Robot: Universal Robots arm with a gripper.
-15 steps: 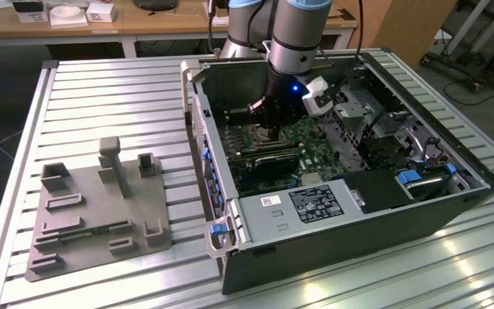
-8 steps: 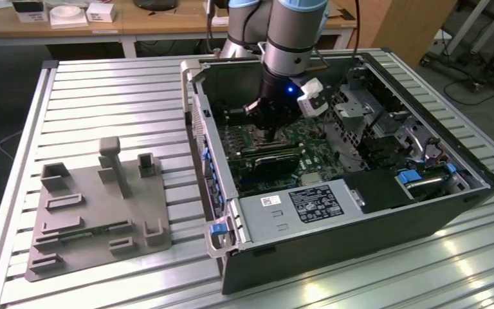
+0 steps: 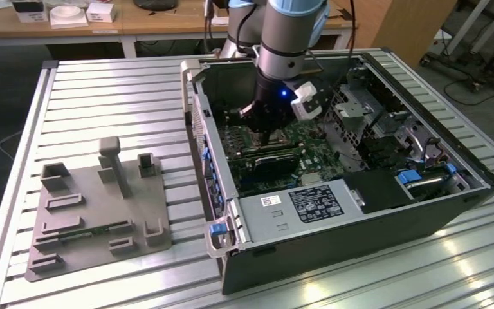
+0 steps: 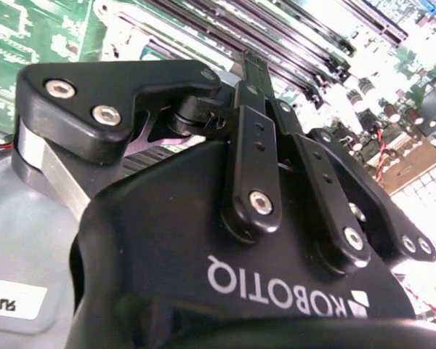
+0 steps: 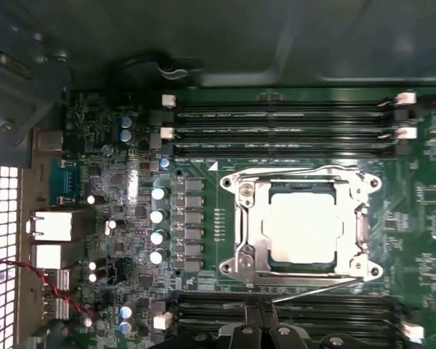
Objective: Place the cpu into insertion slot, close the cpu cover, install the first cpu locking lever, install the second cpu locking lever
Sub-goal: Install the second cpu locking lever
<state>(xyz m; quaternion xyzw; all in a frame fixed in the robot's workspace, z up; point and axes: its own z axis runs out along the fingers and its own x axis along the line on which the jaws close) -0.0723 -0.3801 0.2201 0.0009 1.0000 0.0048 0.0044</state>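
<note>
In the first wrist view the cpu [image 5: 305,227] lies flat in the insertion slot [image 5: 370,182] on the green board. The cpu cover [image 5: 241,225] is down over it, its silvery frame around the chip's pale top. One thin wire lever [image 5: 298,170] runs along one side of the socket. Another lever [image 5: 316,289] slants off the opposite side toward my gripper [image 5: 258,323]. In the second wrist view the gripper [image 4: 253,64] has its black fingers drawn together over the memory slots, holding nothing. The exterior view shows the gripper [image 3: 264,134] low inside the open computer case.
Long black memory slots [image 5: 276,116] flank the socket on two sides. Case walls [image 3: 197,122] and drive cages [image 3: 375,116] hem the arm in. A grey box with a white label [image 3: 303,205] sits at the case's near end. A grey fixture plate [image 3: 92,206] lies on the table at the exterior view's left.
</note>
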